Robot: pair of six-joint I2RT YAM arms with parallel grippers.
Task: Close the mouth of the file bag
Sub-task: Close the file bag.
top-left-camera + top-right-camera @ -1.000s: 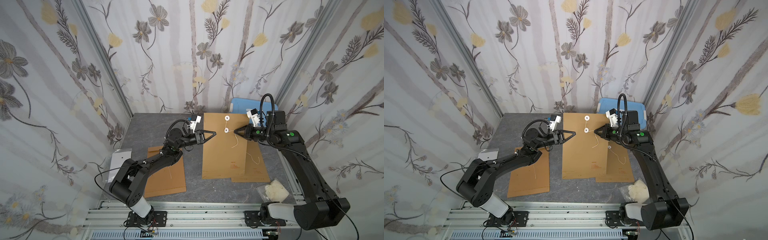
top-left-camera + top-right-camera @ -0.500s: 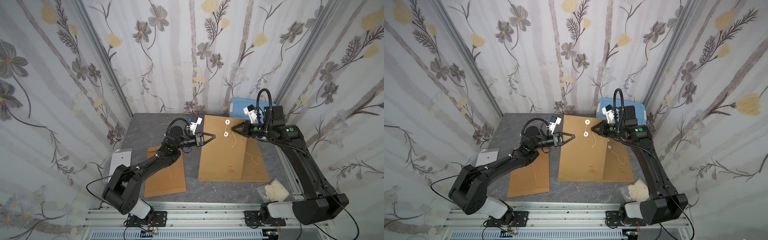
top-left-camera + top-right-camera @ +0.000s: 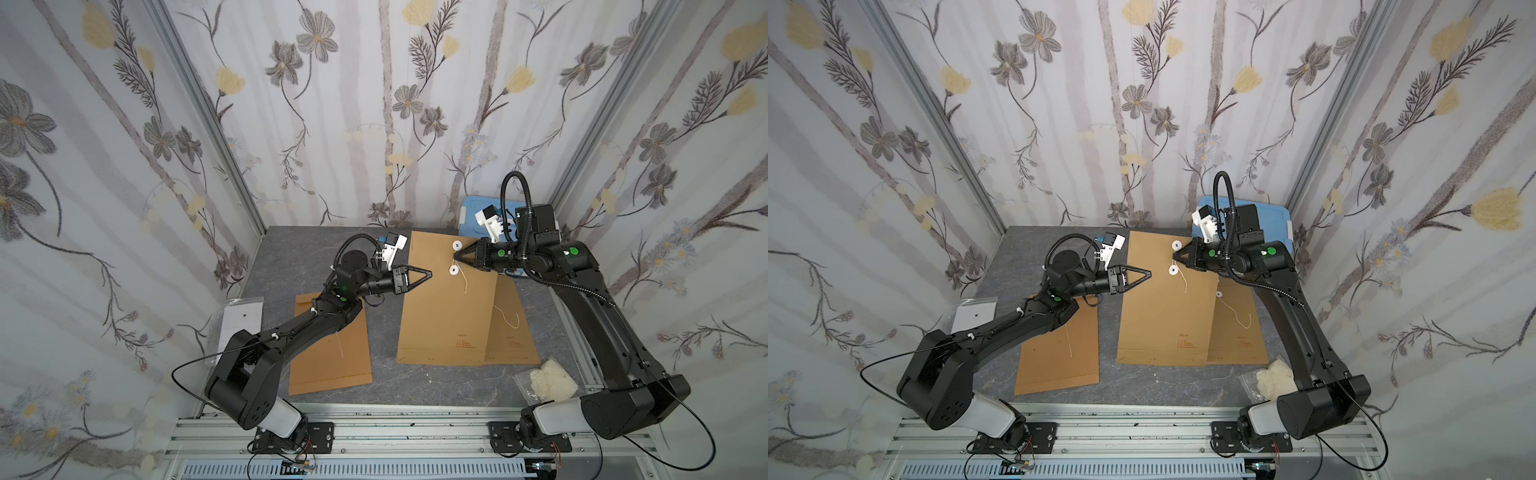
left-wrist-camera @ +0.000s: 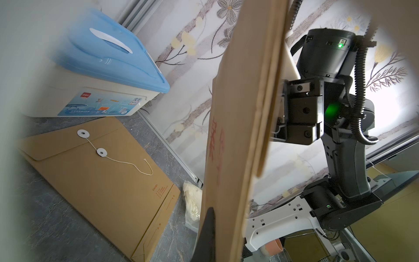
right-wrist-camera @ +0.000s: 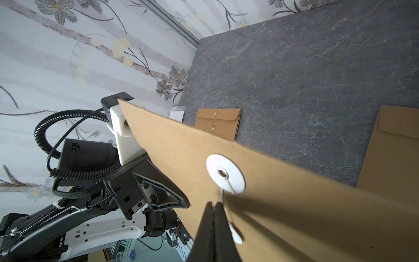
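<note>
The brown file bag (image 3: 446, 307) (image 3: 1167, 311) is raised at its mouth end, with its bottom edge on the grey table (image 3: 316, 249). My left gripper (image 3: 430, 274) (image 3: 1149, 274) is shut on its left edge; in the left wrist view the bag (image 4: 238, 136) stands edge-on against one dark finger (image 4: 207, 236). Two white discs (image 3: 457, 245) (image 3: 454, 271) sit near the mouth. My right gripper (image 3: 455, 258) (image 5: 214, 205) is shut on the white string (image 5: 230, 187) just below the upper disc (image 5: 225, 174). The string's loose end (image 3: 465, 286) hangs down the bag's face.
A second file bag (image 3: 513, 328) lies flat, partly under the held one, and a third (image 3: 332, 345) lies under my left arm. A blue-lidded box (image 3: 469, 210) stands at the back right. A plastic pouch of white stuff (image 3: 548, 380) and a clear sleeve (image 3: 243, 320) lie near the table's edges.
The bag has shifted a little to the left. My right gripper has moved left from beside the lower disc to between the two discs. The left gripper has barely moved.
</note>
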